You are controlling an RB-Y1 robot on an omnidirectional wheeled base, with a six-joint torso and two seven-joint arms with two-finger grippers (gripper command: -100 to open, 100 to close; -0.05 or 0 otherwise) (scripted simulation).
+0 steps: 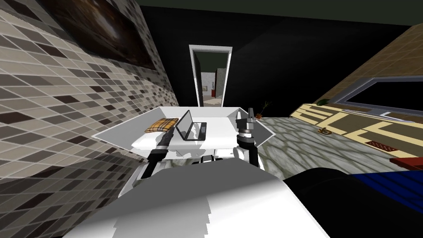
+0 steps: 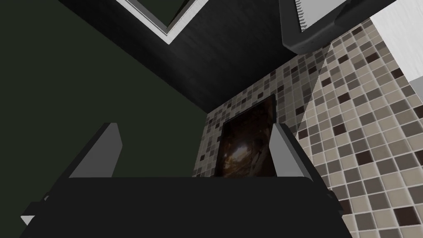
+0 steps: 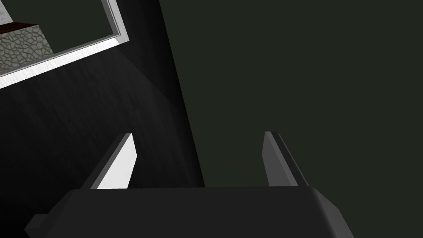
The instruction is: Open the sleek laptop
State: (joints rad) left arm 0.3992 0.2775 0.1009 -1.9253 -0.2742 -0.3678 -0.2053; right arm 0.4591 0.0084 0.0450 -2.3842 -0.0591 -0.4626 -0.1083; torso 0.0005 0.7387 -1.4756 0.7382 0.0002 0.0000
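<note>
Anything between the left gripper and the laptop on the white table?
Nothing visible. The open left gripper is beside the dark slim laptop; the yellow plaid cushion lies on the gripper's other side.

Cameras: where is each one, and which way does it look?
Head view: on the head, looking down at the laptop on the table; both forearms show.
Left wrist view: on the left hand, facing the dark picture past the open left claw.
Right wrist view: on the right hand; open right claw, dark wall.
The head view shares that picture.
</note>
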